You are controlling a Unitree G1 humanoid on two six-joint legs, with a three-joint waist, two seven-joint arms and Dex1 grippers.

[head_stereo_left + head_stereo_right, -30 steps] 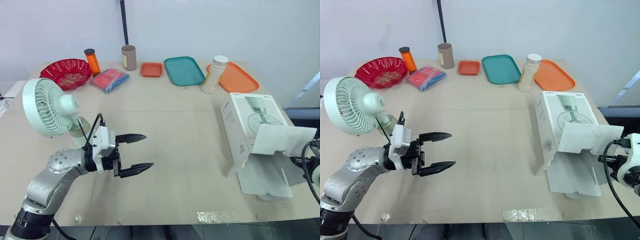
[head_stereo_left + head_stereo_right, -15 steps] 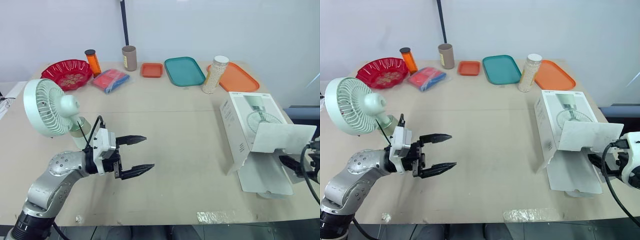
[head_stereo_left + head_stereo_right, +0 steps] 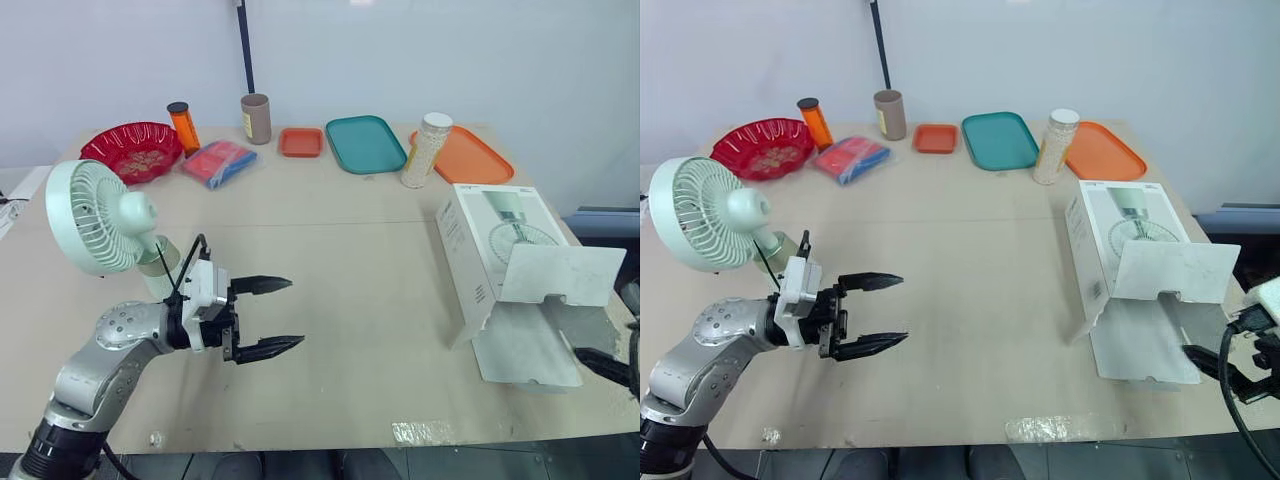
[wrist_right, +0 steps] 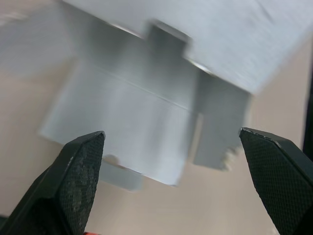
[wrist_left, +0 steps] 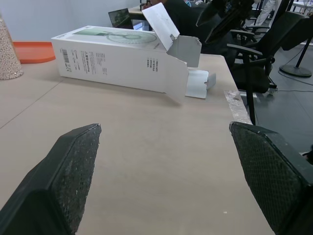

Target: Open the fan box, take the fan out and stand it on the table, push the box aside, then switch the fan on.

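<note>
**Left eye view: fan unpacked, switch-on outstanding**

- Fan: out of its packaging, upright on the counter at the left edge.
- Fan box: on its side at the right edge, end flaps open, well apart from the fan. Judged already pushed aside.
- Left tool: fingers spread wide, empty, hovering just beside the fan's base.
- Right tool: fingers spread wide, empty, near the box's open end.
- Remaining, by estimate: switching the fan on. Whether it runs cannot be told.
</note>
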